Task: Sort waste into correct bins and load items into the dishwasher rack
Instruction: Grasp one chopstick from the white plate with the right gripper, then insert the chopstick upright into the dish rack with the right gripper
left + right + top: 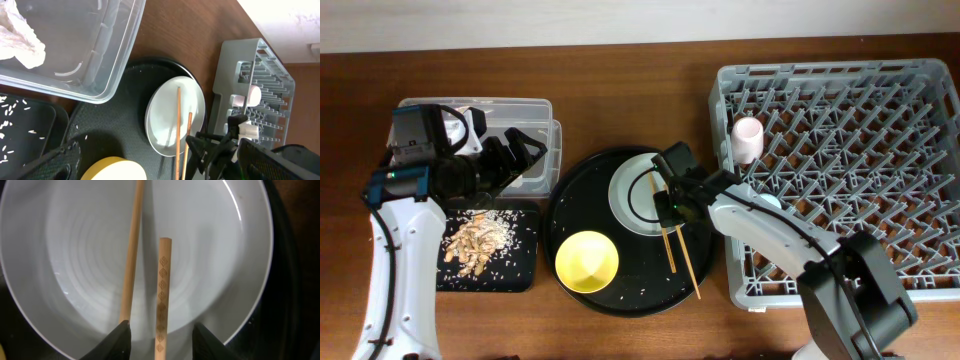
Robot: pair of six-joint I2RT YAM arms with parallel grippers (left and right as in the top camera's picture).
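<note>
Right gripper (162, 342): jaws partly open, straddling pair of thin wooden chopsticks (131, 255), nothing clamped | chopsticks across pale grey-white round plate (75, 255) on large round black tray (620, 295), lower ends cut off | one stick stamped with diamond marks | left gripper (525, 150) above clear rectangular plastic box (535, 105), opening indiscernible | brown wooden table (620, 100).

Dark brown wood table (620, 100) w/ four things directly on it. Far left: clear box (510, 103) at the back, rect. black tray (523, 272) just in front of it on the robot's side; centre: big round tray (582, 195), its left edge just beside both. Right: grey rack (820, 70), just beside the round tray, running out to the right side of the overhead view.
</note>
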